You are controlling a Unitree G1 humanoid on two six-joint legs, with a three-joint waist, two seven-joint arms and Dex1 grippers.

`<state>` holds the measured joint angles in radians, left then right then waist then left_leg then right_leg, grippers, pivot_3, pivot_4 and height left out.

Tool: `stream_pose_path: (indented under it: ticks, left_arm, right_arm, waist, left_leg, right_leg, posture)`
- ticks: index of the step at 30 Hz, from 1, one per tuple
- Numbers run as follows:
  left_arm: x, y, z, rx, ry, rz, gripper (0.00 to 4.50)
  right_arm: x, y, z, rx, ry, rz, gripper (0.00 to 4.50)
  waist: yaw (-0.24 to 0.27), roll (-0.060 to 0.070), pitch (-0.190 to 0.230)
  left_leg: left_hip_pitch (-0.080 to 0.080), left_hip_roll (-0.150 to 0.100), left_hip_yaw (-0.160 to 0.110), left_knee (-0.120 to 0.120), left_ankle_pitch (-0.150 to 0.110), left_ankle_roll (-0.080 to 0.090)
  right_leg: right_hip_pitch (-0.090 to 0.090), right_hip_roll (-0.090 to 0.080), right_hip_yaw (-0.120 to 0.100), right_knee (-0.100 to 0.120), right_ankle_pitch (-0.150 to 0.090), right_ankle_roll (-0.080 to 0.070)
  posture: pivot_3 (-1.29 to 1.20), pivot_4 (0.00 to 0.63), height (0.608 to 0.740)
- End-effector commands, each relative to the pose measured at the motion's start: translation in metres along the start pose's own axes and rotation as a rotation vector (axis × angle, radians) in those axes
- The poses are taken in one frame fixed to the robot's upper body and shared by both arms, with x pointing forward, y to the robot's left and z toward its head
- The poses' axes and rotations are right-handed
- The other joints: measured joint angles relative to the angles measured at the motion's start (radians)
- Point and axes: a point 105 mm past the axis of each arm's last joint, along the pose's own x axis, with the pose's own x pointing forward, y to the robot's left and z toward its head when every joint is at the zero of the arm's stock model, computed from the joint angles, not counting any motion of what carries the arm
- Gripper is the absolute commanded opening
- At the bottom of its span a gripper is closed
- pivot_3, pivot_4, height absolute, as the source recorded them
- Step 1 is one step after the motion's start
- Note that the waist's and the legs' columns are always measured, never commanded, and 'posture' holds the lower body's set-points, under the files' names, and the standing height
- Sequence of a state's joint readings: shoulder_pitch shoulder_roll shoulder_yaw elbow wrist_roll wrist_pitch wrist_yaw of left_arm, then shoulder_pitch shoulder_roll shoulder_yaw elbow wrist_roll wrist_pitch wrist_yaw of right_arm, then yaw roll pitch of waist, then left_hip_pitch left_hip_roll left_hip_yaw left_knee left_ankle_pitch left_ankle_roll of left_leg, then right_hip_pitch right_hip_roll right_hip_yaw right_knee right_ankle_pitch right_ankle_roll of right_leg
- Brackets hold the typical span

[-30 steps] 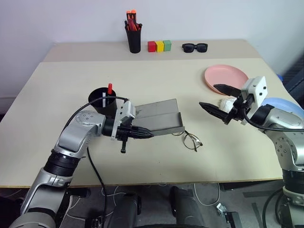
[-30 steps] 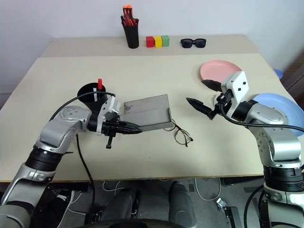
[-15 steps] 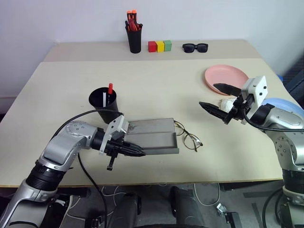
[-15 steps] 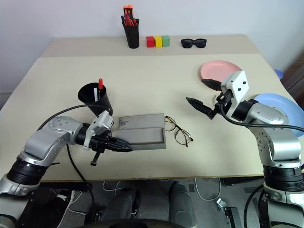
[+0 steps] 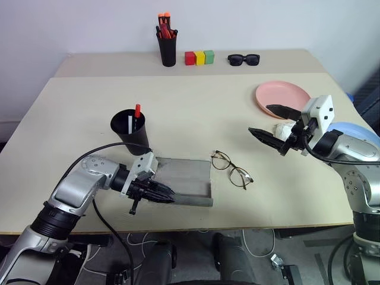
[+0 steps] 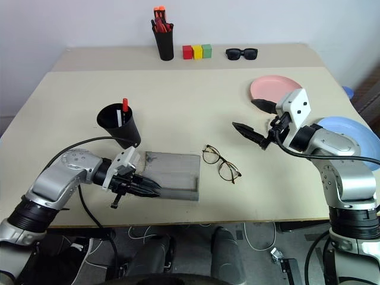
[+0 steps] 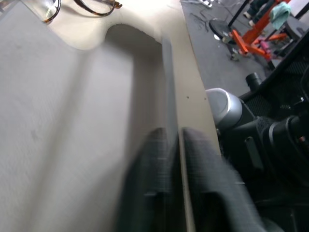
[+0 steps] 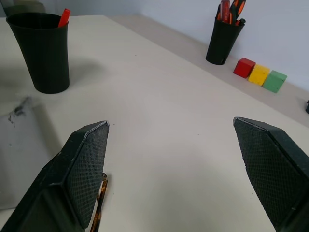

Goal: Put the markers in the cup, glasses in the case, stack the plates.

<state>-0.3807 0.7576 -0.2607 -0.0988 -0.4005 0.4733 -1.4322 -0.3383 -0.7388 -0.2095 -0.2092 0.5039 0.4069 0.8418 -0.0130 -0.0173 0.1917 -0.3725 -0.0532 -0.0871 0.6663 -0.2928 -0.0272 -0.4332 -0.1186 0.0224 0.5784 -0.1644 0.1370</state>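
A: Start big. What carries it all?

B: A pale beige surface (image 5: 196,113). The two plates lie toward its right side: the pink plate (image 5: 284,98) further back, the light blue plate (image 5: 359,135) nearer the edge and partly behind the right arm. They sit apart, not stacked.

A: And the case?

B: The grey case (image 5: 181,182) lies open and flat near the front edge, lining up. The left end effector (image 5: 155,193) is at its left end, fingers on either side of its raised front rim; from the wrist view the fingers (image 7: 203,193) stand a narrow gap apart, and I cannot tell whether they grip the shell.

A: The cup?

B: The black cup (image 5: 130,131) stands just behind the case, with the red-capped marker (image 5: 136,113) and the white marker (image 5: 129,123) upright inside.

A: The other arm?

B: The right end effector (image 5: 274,126) hovers above the surface, jaws spread wide, holding nothing.

A: Glasses?

B: The wire-framed glasses (image 5: 231,169) lie on the surface just right of the case, outside it.
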Motion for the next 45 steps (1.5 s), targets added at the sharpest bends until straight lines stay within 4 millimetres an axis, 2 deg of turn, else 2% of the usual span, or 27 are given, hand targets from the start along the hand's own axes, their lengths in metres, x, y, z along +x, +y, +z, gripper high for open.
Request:
stream_pose_path:
  ticks: [1, 4, 5, 8, 12, 15, 18, 21, 24, 28, 31, 33, 39, 45]
  left_arm:
    - [0.001, 0.001, 0.001, 0.030, -0.005, 0.008, 2.71]
    - [0.000, 0.002, 0.005, 0.027, -0.023, 0.019, 4.22]
    - [-0.001, 0.002, 0.009, 0.029, -0.041, 0.024, 4.43]
    - [-0.010, 0.001, 0.027, 0.029, -0.120, 0.051, 4.43]
    - [-0.036, -0.010, 0.052, 0.010, -0.236, 0.068, 4.43]
    - [-0.052, -0.015, 0.060, -0.009, -0.293, 0.086, 4.43]
    - [-0.068, -0.017, 0.066, 0.004, -0.360, 0.118, 4.43]
    - [-0.081, -0.025, 0.068, 0.062, -0.388, 0.142, 4.43]
    - [-0.092, -0.028, 0.066, 0.099, -0.381, 0.183, 4.43]
    - [-0.101, -0.028, 0.060, 0.114, -0.356, 0.214, 4.43]
    - [-0.114, -0.026, 0.054, 0.164, -0.332, 0.261, 4.43]
    - [-0.122, -0.026, 0.052, 0.158, -0.332, 0.260, 4.43]
    - [-0.140, -0.021, 0.043, 0.177, -0.263, 0.318, 4.43]
    - [-0.137, -0.020, 0.046, 0.195, -0.259, 0.321, 4.43]
  right_arm:
    - [-0.002, -0.001, 0.011, -0.039, -0.027, -0.001, 4.21]
    - [-0.002, 0.000, 0.011, -0.037, -0.025, 0.000, 4.21]
    - [-0.002, 0.001, 0.011, -0.035, -0.025, 0.003, 4.21]
    - [-0.002, 0.007, 0.009, -0.025, -0.011, 0.026, 4.21]
    - [-0.001, 0.019, 0.002, 0.002, 0.063, 0.053, 4.21]
    - [0.002, 0.022, 0.003, 0.020, 0.095, 0.032, 4.21]
    - [0.006, 0.037, -0.002, 0.055, 0.161, 0.061, 4.21]
    - [0.009, 0.060, -0.011, 0.065, 0.264, 0.108, 4.21]
    - [0.013, 0.076, -0.021, 0.069, 0.364, 0.138, 4.21]
    - [0.018, 0.073, -0.030, 0.112, 0.433, 0.094, 4.21]
    - [0.032, 0.074, -0.037, 0.167, 0.480, 0.058, 4.21]
    - [0.036, 0.067, -0.044, 0.182, 0.522, 0.004, 4.21]
    - [0.032, 0.066, -0.054, 0.176, 0.603, 0.000, 4.21]
    - [0.024, 0.062, -0.063, 0.167, 0.659, -0.005, 4.21]
  waist:
    - [0.000, 0.000, 0.000]
    - [0.001, 0.000, 0.000]
    - [0.000, 0.000, 0.000]
    - [0.000, 0.000, 0.000]
    - [-0.001, 0.000, 0.000]
    - [-0.003, 0.000, 0.000]
    - [-0.002, 0.001, 0.000]
    - [0.000, 0.001, 0.000]
    - [0.001, 0.001, 0.000]
    - [0.002, 0.000, 0.000]
    - [0.000, 0.000, 0.000]
    - [-0.001, 0.000, 0.000]
    - [0.001, 0.000, 0.000]
    - [-0.001, 0.000, 0.000]
  left_leg:
    - [0.000, 0.000, 0.000, 0.000, 0.000, 0.000]
    - [0.000, 0.000, 0.000, 0.000, 0.000, 0.000]
    - [0.000, 0.000, 0.000, 0.000, 0.000, 0.000]
    - [0.000, 0.000, 0.000, 0.000, 0.000, 0.000]
    - [0.000, 0.000, 0.000, 0.000, 0.000, 0.000]
    - [0.000, 0.000, 0.000, 0.000, 0.000, 0.000]
    - [0.000, 0.000, 0.000, 0.000, 0.000, 0.000]
    - [0.000, 0.000, 0.000, 0.000, 0.000, 0.000]
    - [-0.001, 0.000, 0.000, 0.000, 0.000, 0.000]
    - [-0.001, 0.000, 0.000, 0.000, 0.000, 0.000]
    - [-0.001, 0.001, 0.000, 0.000, 0.000, 0.000]
    - [-0.001, 0.001, 0.000, -0.001, 0.000, 0.000]
    - [-0.002, 0.001, 0.000, -0.001, 0.000, 0.001]
    - [-0.002, 0.001, 0.001, -0.001, 0.000, 0.001]
  right_leg:
    - [0.000, 0.000, 0.000, 0.000, 0.000, 0.000]
    - [0.000, 0.000, 0.000, 0.000, 0.000, 0.000]
    - [0.000, 0.000, 0.000, 0.000, 0.000, 0.000]
    - [0.000, 0.000, 0.000, 0.000, 0.000, 0.000]
    - [0.000, 0.000, 0.000, 0.000, 0.000, 0.001]
    - [-0.001, 0.000, 0.000, 0.001, 0.000, 0.001]
    - [-0.001, 0.000, 0.000, 0.001, 0.000, 0.000]
    - [-0.001, 0.000, 0.000, 0.001, -0.001, -0.001]
    - [-0.002, 0.000, 0.000, 0.001, -0.001, -0.002]
    - [-0.001, 0.000, 0.000, 0.000, -0.002, -0.003]
    - [-0.001, 0.000, 0.000, 0.000, -0.002, -0.003]
    - [-0.002, 0.000, 0.000, 0.000, -0.001, -0.003]
    - [-0.004, 0.000, 0.000, 0.000, -0.001, -0.003]
    - [-0.004, 0.000, 0.000, 0.000, -0.001, -0.003]
  posture:
    - [0.00, 0.150, 0.740]
    - [0.00, 0.150, 0.740]
    - [0.00, 0.150, 0.740]
    - [0.00, 0.150, 0.740]
    - [0.00, 0.150, 0.740]
    - [0.00, 0.150, 0.740]
    - [0.00, 0.150, 0.740]
    - [0.00, 0.150, 0.740]
    - [0.00, 0.150, 0.740]
    - [0.00, 0.150, 0.740]
    - [0.00, 0.150, 0.740]
    - [0.00, 0.150, 0.740]
    - [0.00, 0.150, 0.740]
    - [0.00, 0.150, 0.740]
